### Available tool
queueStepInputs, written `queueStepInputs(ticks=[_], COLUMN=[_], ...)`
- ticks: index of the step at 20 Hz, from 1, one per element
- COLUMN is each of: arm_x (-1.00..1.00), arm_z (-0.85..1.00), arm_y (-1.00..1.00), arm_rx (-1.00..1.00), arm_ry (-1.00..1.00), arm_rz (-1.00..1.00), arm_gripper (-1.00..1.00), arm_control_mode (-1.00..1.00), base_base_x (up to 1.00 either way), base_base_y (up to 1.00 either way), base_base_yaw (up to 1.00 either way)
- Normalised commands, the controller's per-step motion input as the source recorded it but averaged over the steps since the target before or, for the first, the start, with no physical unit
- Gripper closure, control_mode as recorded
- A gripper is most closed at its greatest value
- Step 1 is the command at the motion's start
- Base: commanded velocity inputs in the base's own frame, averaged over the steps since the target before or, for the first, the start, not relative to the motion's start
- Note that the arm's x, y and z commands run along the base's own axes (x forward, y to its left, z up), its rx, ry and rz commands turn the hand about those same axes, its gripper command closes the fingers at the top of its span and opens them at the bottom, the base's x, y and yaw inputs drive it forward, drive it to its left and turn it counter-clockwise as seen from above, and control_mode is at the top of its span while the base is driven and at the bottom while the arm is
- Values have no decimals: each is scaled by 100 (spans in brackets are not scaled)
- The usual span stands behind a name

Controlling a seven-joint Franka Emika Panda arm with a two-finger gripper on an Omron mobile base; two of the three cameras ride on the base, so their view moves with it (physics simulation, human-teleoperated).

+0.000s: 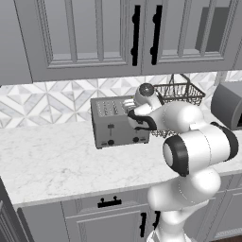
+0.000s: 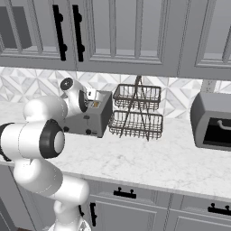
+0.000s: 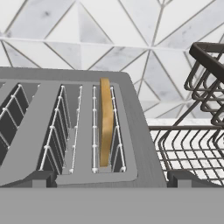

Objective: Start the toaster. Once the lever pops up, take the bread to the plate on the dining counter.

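Observation:
The brushed-grey toaster stands on the marble counter against the tiled wall, its black levers and knobs on the front. A tan slice of bread stands upright in the rightmost slot. My gripper hovers just above the toaster's front edge, open, its fingertips wide apart and holding nothing. In the left base view my hand sits over the toaster's right end. The plate and the dining counter are out of view.
A dark two-tier wire basket rack stands right beside the toaster. Further right is a bigger grey box appliance. Grey wall cabinets hang close overhead. Counter surface spreads left.

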Motion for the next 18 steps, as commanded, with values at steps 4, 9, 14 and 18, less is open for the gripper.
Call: queueStepInputs(ticks=[4, 9, 14, 18], arm_x=[0, 0, 0, 0], arm_z=[0, 0, 0, 0], arm_y=[0, 0, 0, 0], arm_rx=[0, 0, 0, 0], arm_ry=[0, 0, 0, 0], arm_rz=[0, 0, 0, 0], arm_gripper=[-100, -100, -100, -100], arm_control_mode=[-100, -100, -100, -100], base_base_x=[0, 0, 0, 0], base_base_y=[0, 0, 0, 0], base_base_yaw=[0, 0, 0, 0])
